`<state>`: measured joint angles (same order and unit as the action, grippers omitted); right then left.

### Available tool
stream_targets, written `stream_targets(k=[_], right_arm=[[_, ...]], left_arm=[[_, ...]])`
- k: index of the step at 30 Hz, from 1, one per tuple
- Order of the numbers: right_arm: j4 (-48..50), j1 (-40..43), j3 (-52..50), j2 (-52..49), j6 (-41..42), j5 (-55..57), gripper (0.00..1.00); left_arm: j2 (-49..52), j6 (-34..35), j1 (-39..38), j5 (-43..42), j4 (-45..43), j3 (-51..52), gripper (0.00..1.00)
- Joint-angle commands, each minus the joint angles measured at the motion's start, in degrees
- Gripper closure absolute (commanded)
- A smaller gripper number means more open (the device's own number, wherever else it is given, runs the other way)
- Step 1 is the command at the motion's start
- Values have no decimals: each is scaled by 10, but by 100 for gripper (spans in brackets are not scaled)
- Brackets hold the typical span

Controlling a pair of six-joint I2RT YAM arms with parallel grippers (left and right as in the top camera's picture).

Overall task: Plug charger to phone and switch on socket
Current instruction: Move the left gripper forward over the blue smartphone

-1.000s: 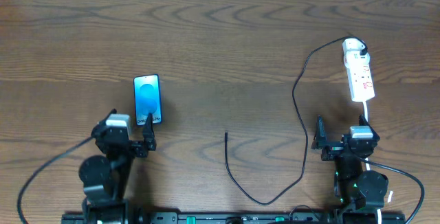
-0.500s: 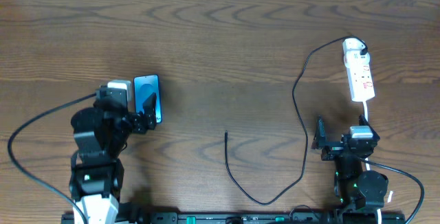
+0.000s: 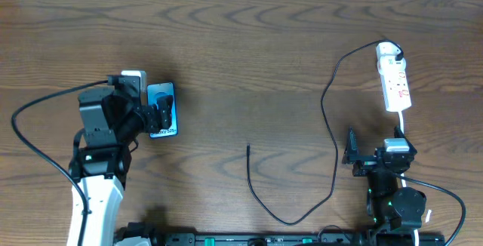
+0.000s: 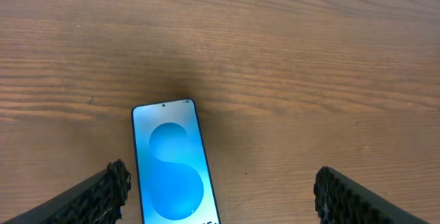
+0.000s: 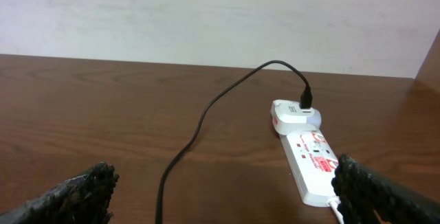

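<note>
The phone (image 3: 164, 94) lies flat at the table's left with its blue screen lit. My left gripper (image 3: 159, 115) hovers open over its lower half. In the left wrist view the phone (image 4: 172, 176) lies between the fingers, close to the left fingertip (image 4: 104, 193), untouched. The charger (image 3: 330, 136) runs from a white adapter on the socket (image 3: 395, 82) down the table in a loop, and its free tip (image 3: 248, 149) rests mid-table. My right gripper (image 3: 373, 151) stands open just in front of the socket (image 5: 313, 159), with the charger (image 5: 203, 117) ahead of it.
A white cord (image 3: 402, 122) leaves the socket's near end toward the right arm. Thick black arm cables curve at the left (image 3: 34, 110) and lower right (image 3: 445, 193). A pale wall (image 5: 206, 18) rises behind the table's far edge.
My left arm has swung away from the front edge and out over the phone, still open. The right arm, the charger and the socket have not moved.
</note>
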<state>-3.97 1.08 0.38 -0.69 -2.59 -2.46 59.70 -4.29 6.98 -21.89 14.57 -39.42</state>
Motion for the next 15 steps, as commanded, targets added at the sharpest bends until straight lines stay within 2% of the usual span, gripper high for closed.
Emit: stream_targets(k=[1,15], right_arm=[[-2,-12,-1,3,-7,6,1],[-3,-12,-1,3,-7,6,1]], left_arm=[[5,5,2,-6,14,-29,12],[5,5,2,20,56,-41,12]])
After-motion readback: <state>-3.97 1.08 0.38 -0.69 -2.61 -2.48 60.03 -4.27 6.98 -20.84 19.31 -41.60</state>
